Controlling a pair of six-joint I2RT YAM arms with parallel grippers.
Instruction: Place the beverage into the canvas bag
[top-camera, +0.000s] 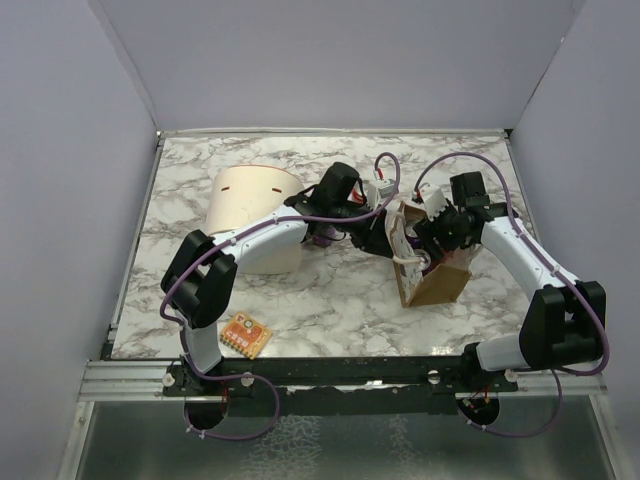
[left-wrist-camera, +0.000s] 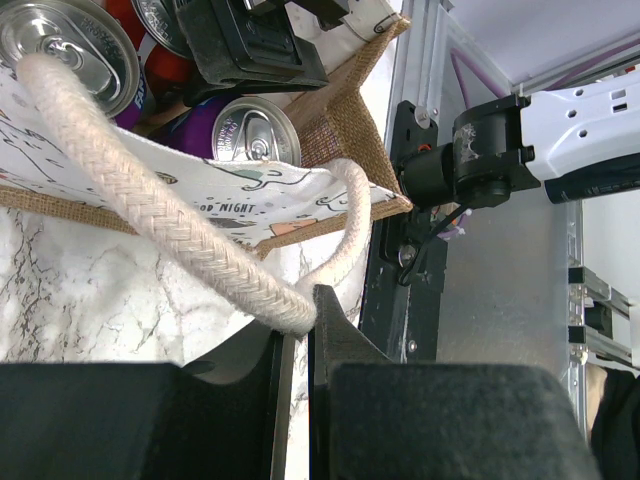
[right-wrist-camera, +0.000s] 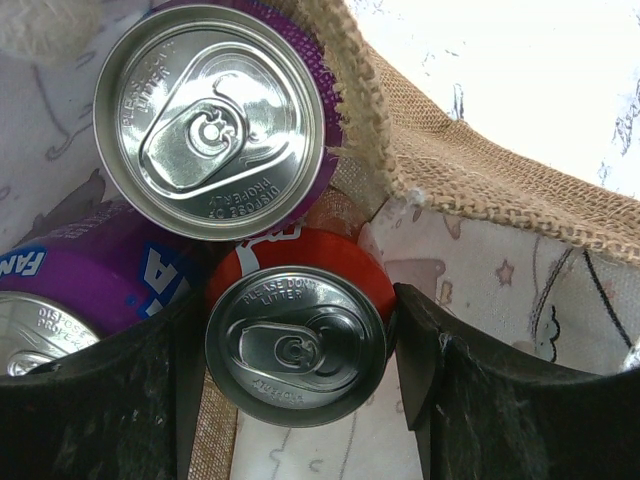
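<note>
Well, right gripper (right-wrist-camera: 295, 345): I am clamping it on the red can, one finger pressing on each side of the can's body just below the rim.
Red can (right-wrist-camera: 292, 262): it is sitting inside the mouth of the canvas bag, its silver top and pull tab facing my right wrist camera.
Left gripper (left-wrist-camera: 298, 322): I am pinching it on the rope handle, the jaws standing almost together with the cord caught between them.
Rope handle (left-wrist-camera: 150, 200): this whitish braided loop is running from the bag's rim down into my left fingers (left-wrist-camera: 345, 345).
Canvas bag (top-camera: 440, 285): it is resting on the counter (top-camera: 330, 290) between my two wrists and tilting, its tan-brown side facing the near edge and its pale printed lining showing inside.
Purple can (right-wrist-camera: 215, 120): it is lying in the bag right beside the red can, its top also turned to the lens.
Second purple can (right-wrist-camera: 70, 285): it is lying in the bag on the other side, partly hidden by my right finger.
Cream tub (top-camera: 258, 215): it is standing on the counter to the left of the bag, apart from it, under my left arm.
Orange packet (top-camera: 245, 335): it is lying flat near the counter's near edge, by my left arm's base.
</note>
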